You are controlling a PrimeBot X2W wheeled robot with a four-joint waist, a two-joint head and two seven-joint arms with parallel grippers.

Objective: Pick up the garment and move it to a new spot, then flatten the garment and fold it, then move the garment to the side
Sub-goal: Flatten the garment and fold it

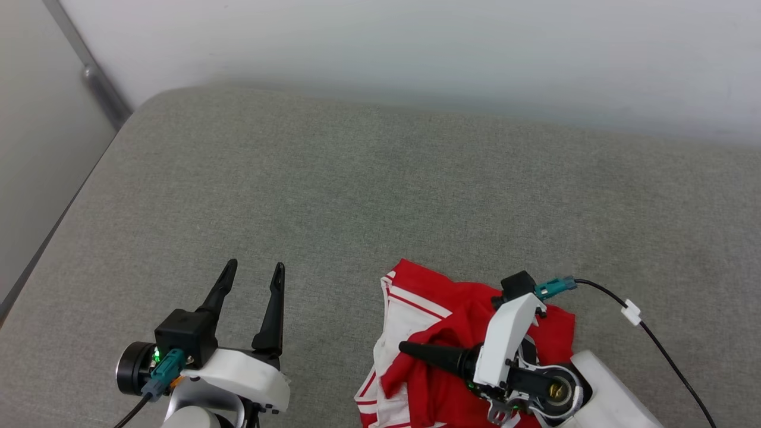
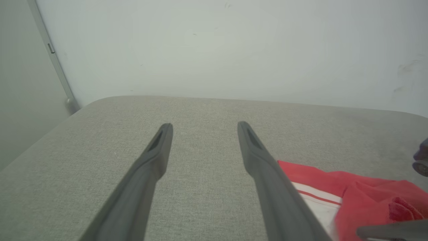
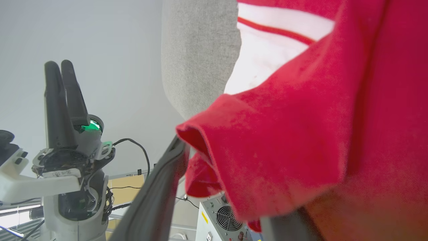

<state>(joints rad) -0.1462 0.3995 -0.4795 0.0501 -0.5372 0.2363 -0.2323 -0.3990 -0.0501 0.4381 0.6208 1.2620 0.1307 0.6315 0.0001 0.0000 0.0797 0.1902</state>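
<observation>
- Red garment (image 1: 440, 333) lay crumpled on the bench (image 1: 357, 196); pickup seemed underway.
- Right hand (image 1: 409, 349) gaped around a fold, still opening; left hand (image 1: 252, 270) hung open.

The head camera looks steeply down onto the grey cushion (image 1: 368, 196), with the wall (image 1: 416, 47) along its top edge. The left wrist camera sits low, facing that wall along the left gripper (image 2: 204, 125). The right wrist camera, rolled sideways, sits close against the garment (image 3: 301, 134), facing the left gripper. All three share cushion and garment
</observation>
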